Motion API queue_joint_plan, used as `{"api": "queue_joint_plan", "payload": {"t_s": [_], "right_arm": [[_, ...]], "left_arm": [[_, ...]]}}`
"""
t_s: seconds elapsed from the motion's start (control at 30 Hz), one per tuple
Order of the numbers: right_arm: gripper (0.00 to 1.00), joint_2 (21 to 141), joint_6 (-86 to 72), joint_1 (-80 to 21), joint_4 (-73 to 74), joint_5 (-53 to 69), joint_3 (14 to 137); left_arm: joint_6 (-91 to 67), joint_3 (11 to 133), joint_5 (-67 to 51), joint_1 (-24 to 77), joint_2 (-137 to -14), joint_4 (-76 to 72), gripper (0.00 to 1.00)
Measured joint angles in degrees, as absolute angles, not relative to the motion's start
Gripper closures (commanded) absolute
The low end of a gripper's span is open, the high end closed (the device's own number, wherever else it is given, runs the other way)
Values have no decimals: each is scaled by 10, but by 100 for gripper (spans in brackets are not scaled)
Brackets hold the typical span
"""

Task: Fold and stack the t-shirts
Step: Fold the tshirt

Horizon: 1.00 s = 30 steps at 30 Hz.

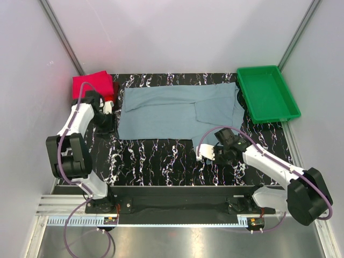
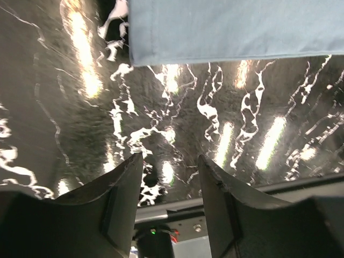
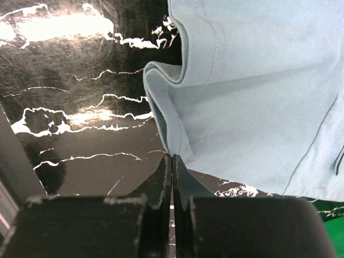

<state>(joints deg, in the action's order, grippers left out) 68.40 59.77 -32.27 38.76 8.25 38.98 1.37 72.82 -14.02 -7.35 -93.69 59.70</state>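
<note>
A grey-blue t-shirt (image 1: 177,110) lies spread across the back of the black marbled table (image 1: 156,161). My right gripper (image 1: 205,150) is at the shirt's near right edge. In the right wrist view its jaws (image 3: 172,157) are shut on a folded hem of the grey-blue t-shirt (image 3: 258,107), which rises in a ridge just ahead of them. My left gripper (image 1: 106,121) hovers by the shirt's left edge; it (image 2: 169,161) is open with nothing between its fingers, and the t-shirt's edge (image 2: 236,27) lies ahead of them. Folded magenta-pink and red t-shirts (image 1: 92,85) sit at the back left corner.
A green plastic tray (image 1: 267,94) stands at the back right, just beyond the shirt's right side; a corner of the tray (image 3: 336,217) shows in the right wrist view. White walls enclose the table on three sides. The arms' mounting rail (image 1: 177,191) runs along the near edge.
</note>
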Motion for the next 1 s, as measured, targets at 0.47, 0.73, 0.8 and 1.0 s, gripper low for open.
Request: {"api": "queue_joint_plan", "payload": {"t_s": [0.47,0.73,0.8,1.0], "right_arm": [[100,684,581,-323,383,74,399],[100,684,576,-323,383,66,399],[100,684,574,-323,383,66,399],[100,691,572,-323,382,64,399]], "left_arm": [[6,762,-171,-107,-1072,585,53],[5,812,-175,-107,-1139,574,58],[5,820,-175,-107,-1148,573,59],[6,837,-176,-107,-1174,571,60]]}}
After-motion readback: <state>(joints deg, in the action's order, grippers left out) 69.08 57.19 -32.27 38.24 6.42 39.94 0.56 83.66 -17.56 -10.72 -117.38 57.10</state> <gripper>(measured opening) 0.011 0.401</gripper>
